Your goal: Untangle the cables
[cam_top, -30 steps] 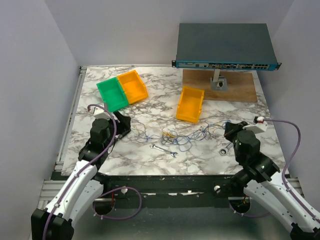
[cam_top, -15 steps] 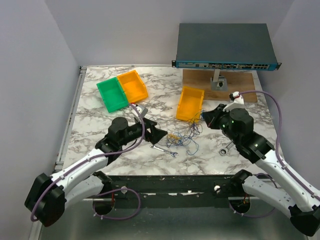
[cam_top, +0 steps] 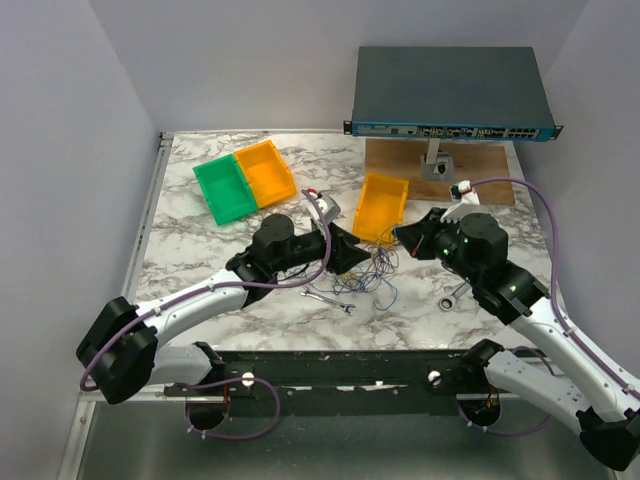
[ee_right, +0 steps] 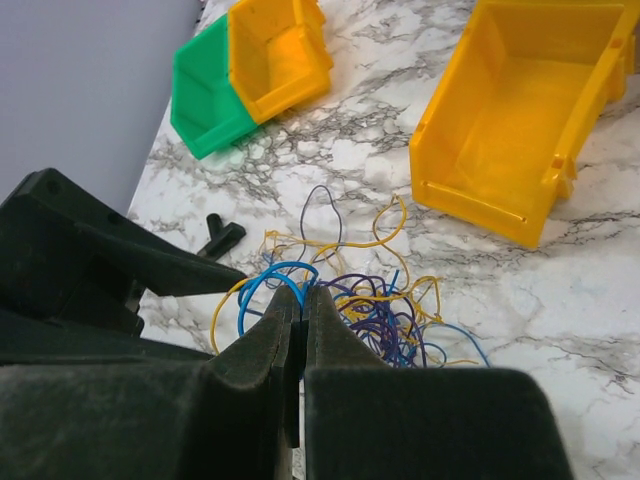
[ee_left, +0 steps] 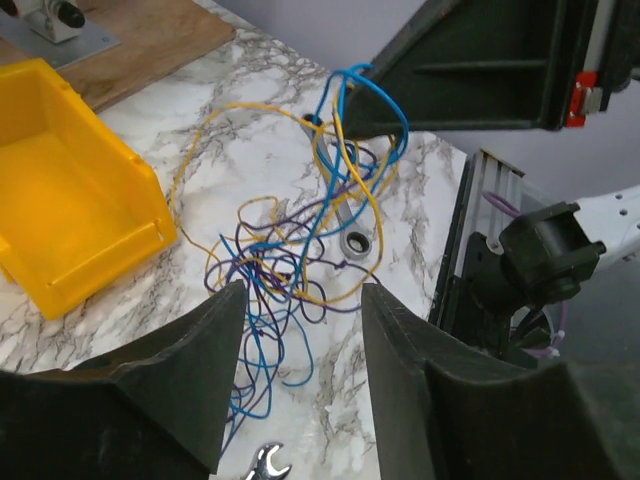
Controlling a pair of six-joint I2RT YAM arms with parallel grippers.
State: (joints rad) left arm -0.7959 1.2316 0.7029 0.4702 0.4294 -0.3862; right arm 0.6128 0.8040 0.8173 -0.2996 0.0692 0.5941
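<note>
The cables are a tangle of thin blue, yellow and purple wires on the marble table, just in front of a yellow bin. My right gripper is shut on blue and yellow strands and holds them lifted above the heap. In the right wrist view its fingertips pinch a blue loop. My left gripper is open and empty just left of the tangle. In the left wrist view the cables lie beyond its fingers, rising to the right gripper.
A yellow bin stands just behind the tangle. A green bin and an orange bin sit at the back left. A silver wrench and a ring spanner lie near the front. A network switch stands over a wooden board.
My left arm has swung right from the table's left side to the tangle, gripper open. My right gripper has moved left, dragging the spread strands into a bunched heap.
</note>
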